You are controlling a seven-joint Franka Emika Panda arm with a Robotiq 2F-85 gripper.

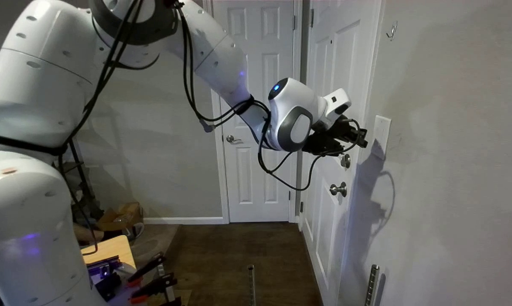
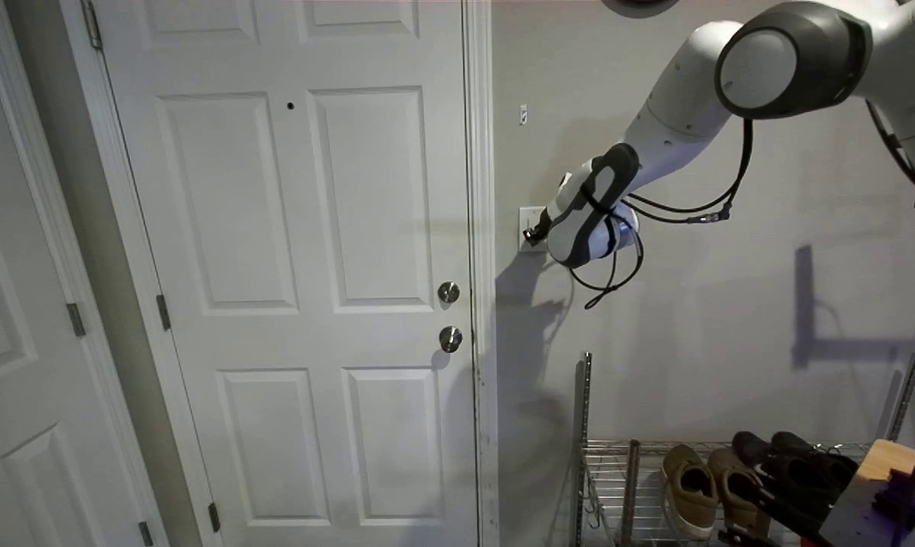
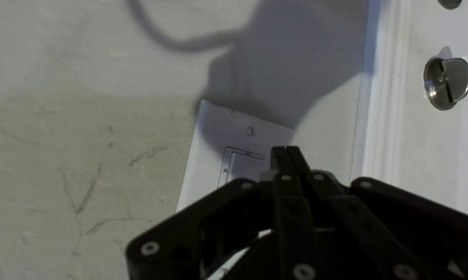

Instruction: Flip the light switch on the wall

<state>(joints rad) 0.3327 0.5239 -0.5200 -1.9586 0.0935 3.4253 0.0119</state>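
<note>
Now the fingers [image 3: 281, 162] are pressed together right by the light switch [image 3: 234, 142], low in the middle of the wrist view, so reaching it looks almost done, but touching is hard to tell and the flip seems not done yet.

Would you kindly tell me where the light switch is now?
In both exterior views, the light switch is on the wall, right of the door frame and below a small hook, with the tool close to it.

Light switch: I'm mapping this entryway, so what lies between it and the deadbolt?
In an exterior view, the door's edge, white door frame and a strip of wall separate the deadbolt from the light switch.
</note>
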